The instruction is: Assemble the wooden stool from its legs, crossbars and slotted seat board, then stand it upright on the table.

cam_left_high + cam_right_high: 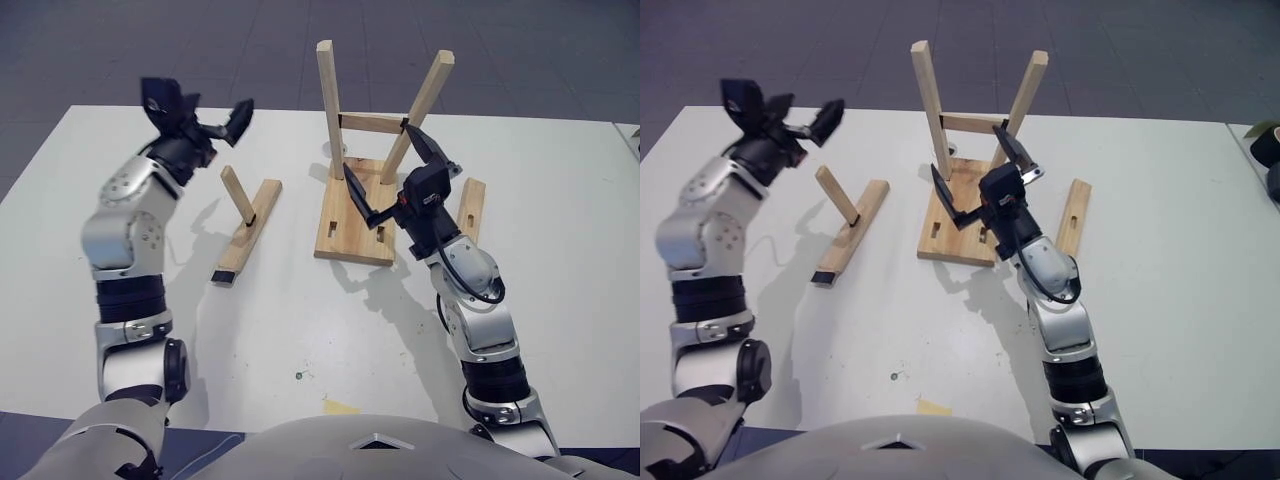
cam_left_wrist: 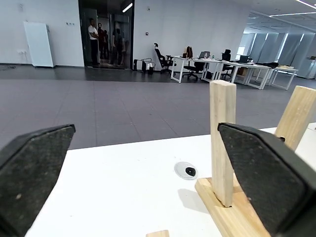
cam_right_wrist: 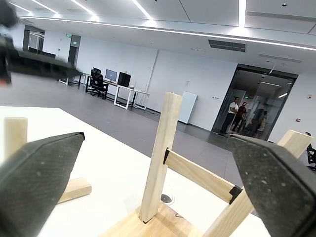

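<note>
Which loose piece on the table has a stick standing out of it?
The left bar, left of the seat board; the right bar lies flat and bare.

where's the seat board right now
In the left eye view the seat board lies flat mid-table, two legs standing up from it; the open right gripper is at its right side, a loose slotted bar just beyond.

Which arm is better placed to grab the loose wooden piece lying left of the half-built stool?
Left, probably. The left pincer, open, hangs close by that piece; the right pincer is across at the stool.
</note>
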